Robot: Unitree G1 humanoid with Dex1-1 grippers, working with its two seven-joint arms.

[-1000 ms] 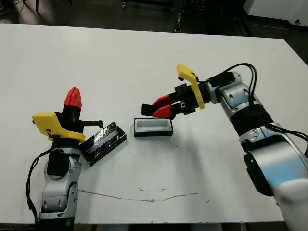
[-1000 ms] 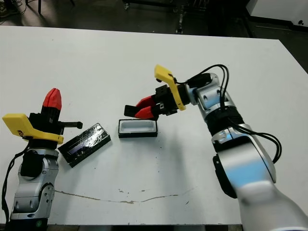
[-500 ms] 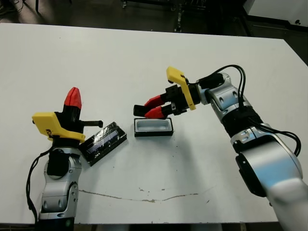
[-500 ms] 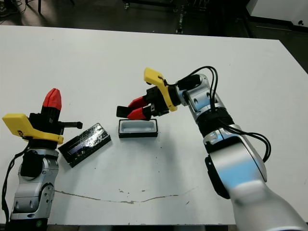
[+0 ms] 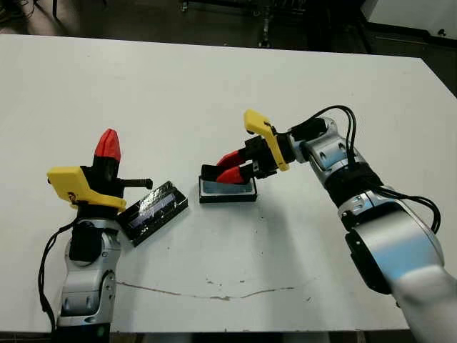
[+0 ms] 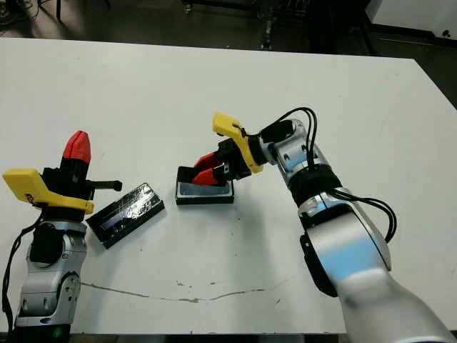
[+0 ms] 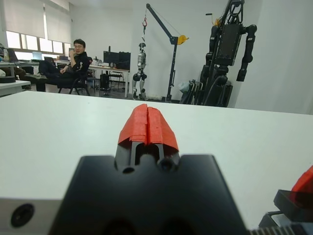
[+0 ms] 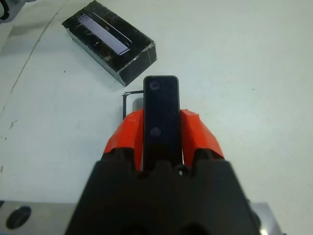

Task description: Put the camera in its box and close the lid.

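- The right hand (image 5: 227, 166), two red-tipped fingers under a yellow bracket, grips the camera (image 8: 160, 115), a small slim black rectangular bar, between its fingers; in the right wrist view the bar stands clamped between the two red pads with its free end reaching past them.
- The camera is held tilted over the box (image 5: 228, 191), a small black rectangular tray with rounded corners, its free end low at the tray's left part. Whether it touches the lining I cannot tell.
- The box sits near the middle of the white worktop (image 5: 214, 93), and its interior shows a bluish tint under the hand.
- The lid (image 5: 153, 211), a thick black rectangular cover with deep sides, with a glossy ribbed top and a pale streak, lies flat on the worktop, to the left of the box and apart from it, turned at an angle.
- The left hand (image 5: 108, 145) points upward beside the lid, its two red fingers pressed together with nothing between them, as the left wrist view shows.
- A person (image 7: 73, 63) sits in a chair far beyond the worktop in the left wrist view.
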